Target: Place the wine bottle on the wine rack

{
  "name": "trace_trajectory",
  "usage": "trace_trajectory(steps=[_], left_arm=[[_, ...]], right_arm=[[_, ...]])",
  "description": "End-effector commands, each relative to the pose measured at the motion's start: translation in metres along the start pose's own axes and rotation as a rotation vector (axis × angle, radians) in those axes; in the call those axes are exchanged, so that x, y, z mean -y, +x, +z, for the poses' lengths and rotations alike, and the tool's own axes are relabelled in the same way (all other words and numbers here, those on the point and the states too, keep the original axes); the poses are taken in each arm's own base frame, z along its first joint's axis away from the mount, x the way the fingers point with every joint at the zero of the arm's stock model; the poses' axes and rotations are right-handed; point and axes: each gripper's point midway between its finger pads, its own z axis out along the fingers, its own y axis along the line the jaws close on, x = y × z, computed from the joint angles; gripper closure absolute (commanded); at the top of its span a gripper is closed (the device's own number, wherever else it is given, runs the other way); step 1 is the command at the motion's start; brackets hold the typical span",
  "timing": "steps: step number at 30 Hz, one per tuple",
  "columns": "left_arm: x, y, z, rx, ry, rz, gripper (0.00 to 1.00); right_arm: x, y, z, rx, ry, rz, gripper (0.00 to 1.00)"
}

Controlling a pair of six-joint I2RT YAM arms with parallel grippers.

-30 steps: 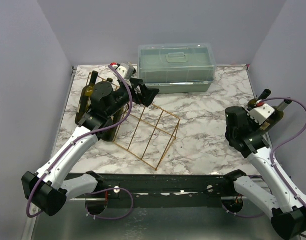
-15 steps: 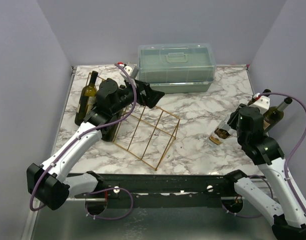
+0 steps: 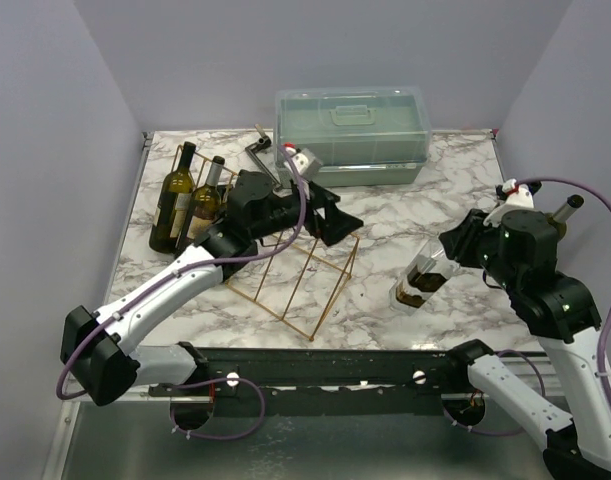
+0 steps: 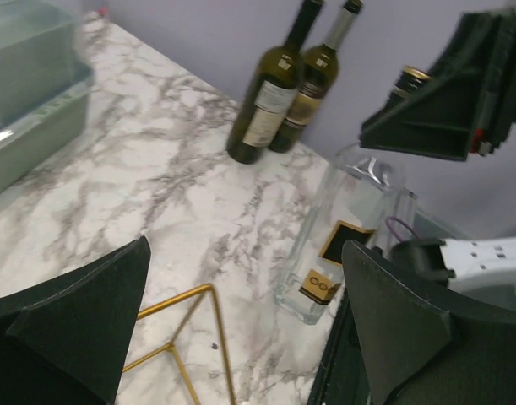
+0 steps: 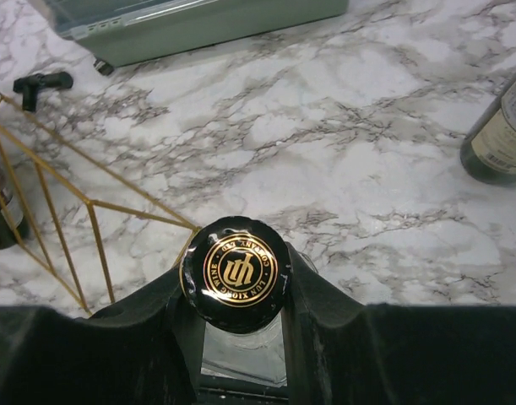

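The right hand (image 3: 463, 250) is gripping the wine bottle (image 3: 418, 285) by its top, and the wine rack (image 3: 297, 264) is lying to its left. The left hand (image 3: 330, 213) is hanging wide open, empty.

Gold-wire wine rack (image 3: 285, 278), glossy marble-look table (image 3: 405, 215)

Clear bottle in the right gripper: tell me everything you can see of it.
The clear glass bottle has a squarish see-through body, black labels with gold print, and a round black cap with a gold emblem. The right gripper has its fingers shut on the neck just under that cap. It is tilted, base toward the gold wire wine rack but apart from it, over the marble table. Whether the base touches the marble is unclear.
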Motion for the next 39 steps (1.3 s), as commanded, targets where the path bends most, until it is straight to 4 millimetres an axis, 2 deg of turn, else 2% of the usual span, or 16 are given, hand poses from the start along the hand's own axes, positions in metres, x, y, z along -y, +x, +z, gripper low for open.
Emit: trace_trajectory(steps=[1, 8, 12, 16, 27, 30, 36, 37, 39], left_arm=[[0.046, 0.017, 0.014, -0.053, 0.073, 0.065, 0.05], [0.106, 0.059, 0.046, -0.129, 0.061, -0.057, 0.09], [0.12, 0.08, 0.062, -0.13, -0.032, -0.065, 0.08], [0.138, 0.102, 0.078, -0.192, -0.014, -0.046, 0.02], [0.171, 0.126, 0.097, -0.258, 0.066, -0.011, 0.03], [0.169, 0.131, 0.098, -0.272, 0.044, 0.007, 0.13], [0.162, 0.127, 0.098, -0.272, -0.022, 0.077, 0.5], [0.16, 0.126, 0.099, -0.273, -0.034, 0.081, 0.56], [0.157, 0.124, 0.097, -0.285, -0.06, 0.093, 0.69]], right_arm=[[-0.033, -0.021, -0.035, 0.045, -0.196, 0.006, 0.99], [-0.038, -0.01, -0.055, 0.06, -0.278, 0.033, 0.99], [-0.048, -0.007, -0.063, 0.059, -0.346, 0.069, 0.99], [-0.055, -0.007, -0.074, 0.074, -0.402, 0.087, 0.99], [-0.056, -0.007, -0.086, 0.099, -0.438, 0.095, 0.99], [-0.057, -0.008, -0.089, 0.102, -0.445, 0.094, 0.99], [-0.059, -0.008, -0.094, 0.105, -0.466, 0.066, 0.99], [-0.058, -0.006, -0.094, 0.102, -0.464, 0.063, 0.97], [-0.056, -0.004, -0.093, 0.097, -0.458, 0.052, 0.78]])
